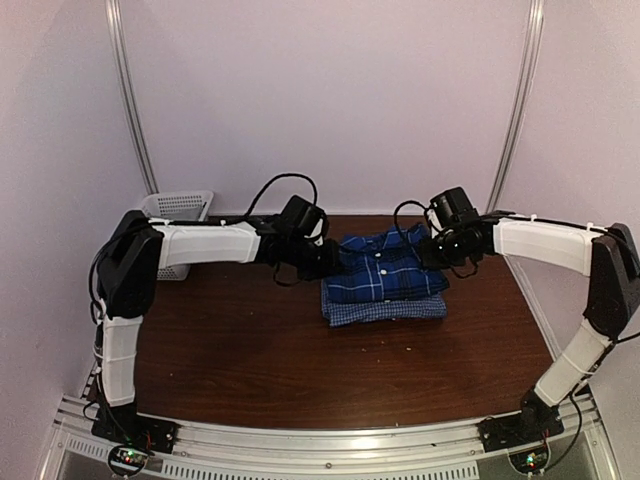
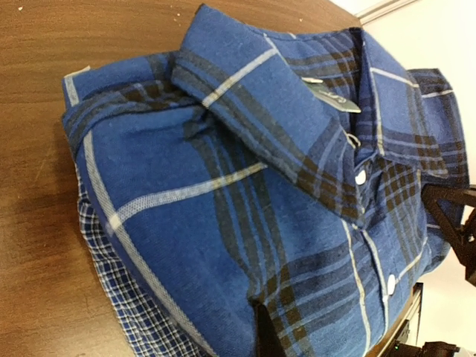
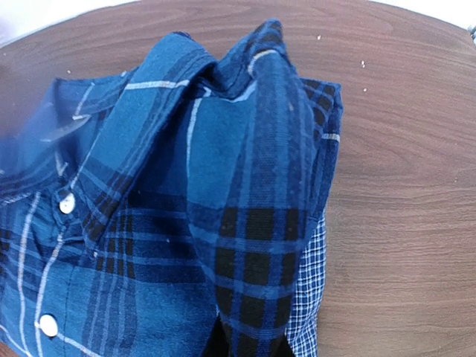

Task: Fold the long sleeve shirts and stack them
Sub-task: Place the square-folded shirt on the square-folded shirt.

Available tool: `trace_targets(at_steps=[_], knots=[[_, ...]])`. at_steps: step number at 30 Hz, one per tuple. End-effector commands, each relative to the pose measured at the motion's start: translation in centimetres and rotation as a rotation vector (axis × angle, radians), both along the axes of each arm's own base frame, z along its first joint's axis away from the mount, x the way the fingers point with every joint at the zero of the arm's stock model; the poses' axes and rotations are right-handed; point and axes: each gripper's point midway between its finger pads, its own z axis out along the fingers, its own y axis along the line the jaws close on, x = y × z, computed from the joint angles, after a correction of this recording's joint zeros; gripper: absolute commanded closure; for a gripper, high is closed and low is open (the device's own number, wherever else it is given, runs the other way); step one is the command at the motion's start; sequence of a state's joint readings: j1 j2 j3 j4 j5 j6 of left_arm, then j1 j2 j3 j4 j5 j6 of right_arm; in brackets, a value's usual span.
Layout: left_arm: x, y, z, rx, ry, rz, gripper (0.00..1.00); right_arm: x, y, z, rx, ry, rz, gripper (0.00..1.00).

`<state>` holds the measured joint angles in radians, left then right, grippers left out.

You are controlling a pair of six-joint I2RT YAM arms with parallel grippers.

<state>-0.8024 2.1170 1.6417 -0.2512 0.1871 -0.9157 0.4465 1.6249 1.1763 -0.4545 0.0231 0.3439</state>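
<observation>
The left end effector (image 1: 322, 260) is pinched together on the left side edge of the dark plaid shirt (image 1: 385, 272). This shirt lies folded, collar to the far side, on top of the pale check shirt (image 1: 385, 312) at the back middle of the tabletop (image 1: 250, 340). The right end effector (image 1: 440, 250) is clamped on the opposite edge, where the cloth bunches into a ridge; gripping both sides at once probably keeps the fold from slumping while the upper shirt settles squarely, so the stack looks nearly done.
</observation>
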Motion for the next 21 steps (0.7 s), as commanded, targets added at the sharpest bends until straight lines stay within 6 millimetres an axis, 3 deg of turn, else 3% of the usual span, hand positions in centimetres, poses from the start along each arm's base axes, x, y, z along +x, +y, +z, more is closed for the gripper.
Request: trace_targets(at_steps=[1,5,13,18,21], knots=[[-1.0,-0.7,0.4,-0.037,-0.006,-0.021,1.0,-0.2,-1.1,0.7,0.008,-0.027,-0.035,1.0],[-1.6,-0.5,-1.7,-0.025,0.031,-0.023,1.0,-0.6,-1.7,-1.7,0.007,0.019,-0.048,0.96],[-2.2,0.4,-5.3,0.039,0.069,-0.023,0.99,-0.7,-4.0,-4.4,0.006,0.07,-0.099,0.67],[-2.1,1.1,-5.7,0.082,0.063,-0.009,0.8,-0.4,-4.5,-4.1,0.004,0.071,-0.109,0.49],[-1.9,1.7,-5.2,0.107,0.046,0.002,0.66,0.1,-4.6,-2.6,0.015,0.044,-0.115,0.39]])
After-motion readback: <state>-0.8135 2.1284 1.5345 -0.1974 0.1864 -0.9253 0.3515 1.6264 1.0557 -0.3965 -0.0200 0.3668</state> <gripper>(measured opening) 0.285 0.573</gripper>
